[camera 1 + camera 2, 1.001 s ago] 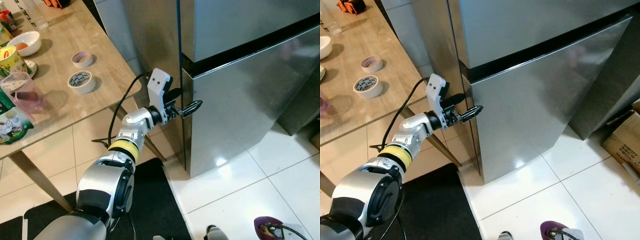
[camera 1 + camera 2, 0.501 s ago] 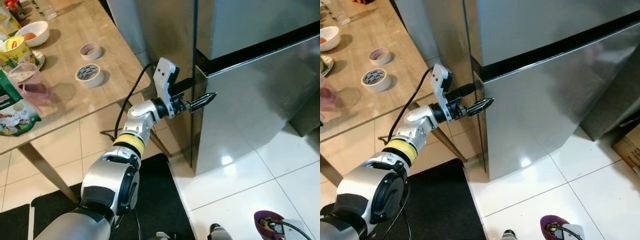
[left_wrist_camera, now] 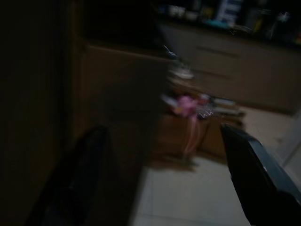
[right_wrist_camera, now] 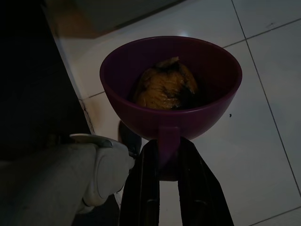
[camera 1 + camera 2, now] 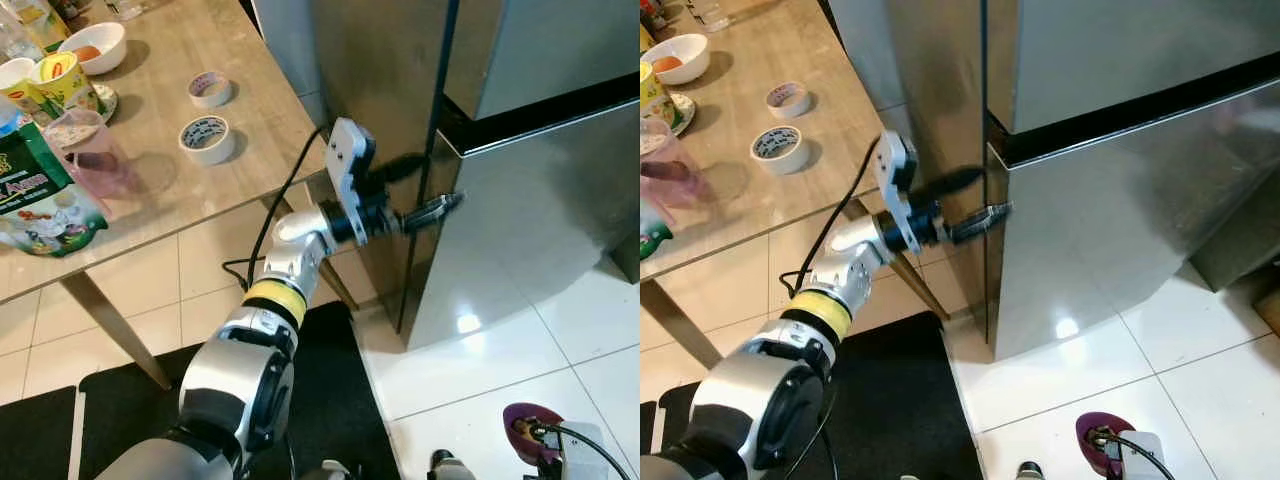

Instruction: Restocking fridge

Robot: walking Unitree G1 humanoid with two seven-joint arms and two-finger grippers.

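The left tool (image 5: 448, 205), fingers spread, reaches to the table-side edge of the shut fridge (image 5: 520, 200) door, presumably to pull it open, while the right tool (image 4: 162, 155) pinches the handle of a purple bowl (image 4: 170, 87) of food low over the floor, ready for stocking.

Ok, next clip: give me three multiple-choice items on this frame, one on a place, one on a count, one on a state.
1. Where is the left gripper?
A. over the table
B. at the fridge door's edge
C. by the floor

2. How many tape rolls lie on the table?
A. one
B. two
C. four

3. What is the right gripper doing?
A. open, holding nothing
B. shut on the purple bowl's handle
C. pushing the door

Answers: 1 B, the fingers reach the door seam. 2 B, two rolls lie side by side. 3 B, its fingers clamp the handle tab.
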